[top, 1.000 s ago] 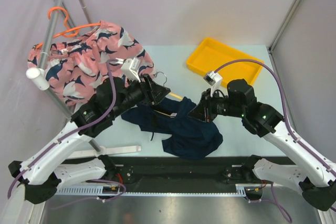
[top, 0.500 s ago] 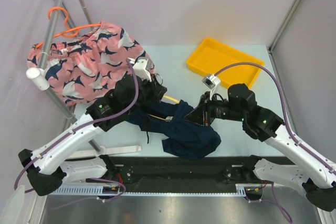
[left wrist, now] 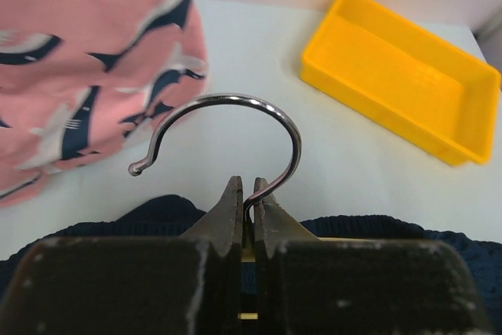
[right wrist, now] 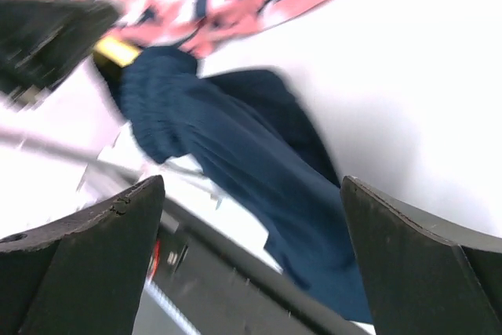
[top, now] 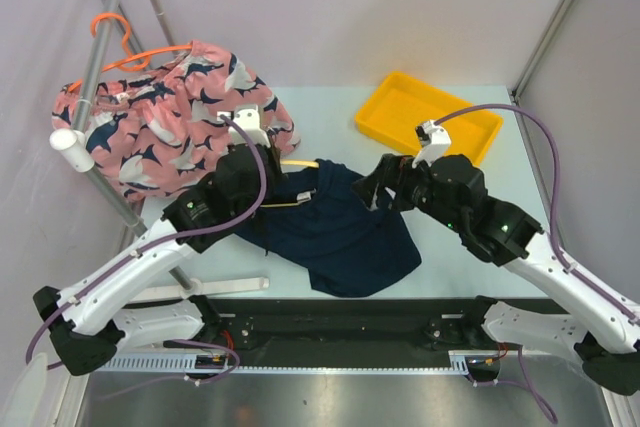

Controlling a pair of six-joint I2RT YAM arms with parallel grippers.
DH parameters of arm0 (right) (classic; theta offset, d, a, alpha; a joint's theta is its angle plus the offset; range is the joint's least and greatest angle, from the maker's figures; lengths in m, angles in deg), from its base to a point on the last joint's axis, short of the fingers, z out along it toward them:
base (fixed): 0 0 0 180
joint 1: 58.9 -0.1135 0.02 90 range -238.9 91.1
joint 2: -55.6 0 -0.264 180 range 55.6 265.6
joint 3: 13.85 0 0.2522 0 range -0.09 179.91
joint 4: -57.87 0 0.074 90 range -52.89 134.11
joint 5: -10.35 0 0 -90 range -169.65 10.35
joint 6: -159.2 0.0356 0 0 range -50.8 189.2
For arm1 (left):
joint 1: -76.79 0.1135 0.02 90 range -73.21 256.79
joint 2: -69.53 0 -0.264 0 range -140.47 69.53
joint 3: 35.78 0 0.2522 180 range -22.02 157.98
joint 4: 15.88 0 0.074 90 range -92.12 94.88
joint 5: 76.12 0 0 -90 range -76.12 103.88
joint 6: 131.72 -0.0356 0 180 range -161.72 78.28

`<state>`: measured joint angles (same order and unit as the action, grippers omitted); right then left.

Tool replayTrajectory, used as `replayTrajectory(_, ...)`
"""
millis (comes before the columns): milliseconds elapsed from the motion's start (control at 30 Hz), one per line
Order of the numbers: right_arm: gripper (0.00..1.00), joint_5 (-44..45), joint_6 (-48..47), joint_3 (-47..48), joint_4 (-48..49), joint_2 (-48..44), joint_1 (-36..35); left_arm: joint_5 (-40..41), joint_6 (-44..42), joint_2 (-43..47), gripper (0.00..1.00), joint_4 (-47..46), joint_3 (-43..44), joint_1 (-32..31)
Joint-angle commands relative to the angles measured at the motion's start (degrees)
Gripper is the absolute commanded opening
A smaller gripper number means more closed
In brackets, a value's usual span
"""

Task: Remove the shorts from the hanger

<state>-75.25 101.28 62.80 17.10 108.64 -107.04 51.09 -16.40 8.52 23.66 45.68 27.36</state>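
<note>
Navy cloth is the job here: the navy shorts (top: 335, 232) hang above the table (top: 330, 112), left of the yellow tray (top: 430, 125) and nearer to the arm bases. They are not yet off their yellow hanger (top: 292, 164). The pink shorts (top: 170, 132) hang further left of the tray, on an orange hanger (top: 125, 52) over the rail (top: 100, 57); no gripper touches them.

The left gripper (left wrist: 245, 194) is closed tight on the stem of the metal hook (left wrist: 227, 98), w/ the tray beyond the hook. The right gripper (right wrist: 247, 186) stands wide open and holds nothing; it hovers between the tray and the navy shorts.

How to do the step well, imo:
- Keep the left clamp firm and the hook steady, b/c thin wire can turn between the pads.
- The right gripper should come down on the waistband edge on the tray side.
- Then pull sideways along the hanger bar, away from the hook, not up.
- If the cloth catches at the bar end, ease the left arm the opposite way.

Vs approx 1 sec ago:
- The left jaws were partly open at the hook; now they are shut on it.
- The right gripper was nearly closed at the bunched cloth; now it is open and backed toward the tray.
- The navy shorts were crumpled; now they are flatter & wider.
</note>
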Motion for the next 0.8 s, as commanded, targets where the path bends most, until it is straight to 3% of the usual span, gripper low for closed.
replayTrajectory(0,1.0,18.6,4.0,5.7,-1.2,3.6,-4.1,11.8,-3.2,2.9,0.01,-6.9,1.9,0.2)
replayTrajectory(133,1.0,34.7,-0.8,9.5,1.2,7.5,-13.6,13.8,-4.2,2.7,0.0,-8.6,0.7,0.2)
replayTrajectory(333,1.0,44.3,-6.0,14.4,8.1,16.5,-23.1,13.6,-2.7,1.7,0.0,-7.3,0.1,0.2)
replayTrajectory(433,0.83,44.7,-7.4,16.6,9.9,21.5,-24.5,12.6,-0.7,2.5,0.0,-6.6,-0.6,0.2)
replayTrajectory(667,0.66,49.8,-7.6,20.2,10.9,30.8,-25.9,10.9,1.4,5.5,0.0,-5.5,-2.3,0.2)
replayTrajectory(767,0.48,55.2,-6.4,21.9,8.6,32.6,-26.2,10.3,1.5,7.0,0.0,-5.4,-3.4,0.2)
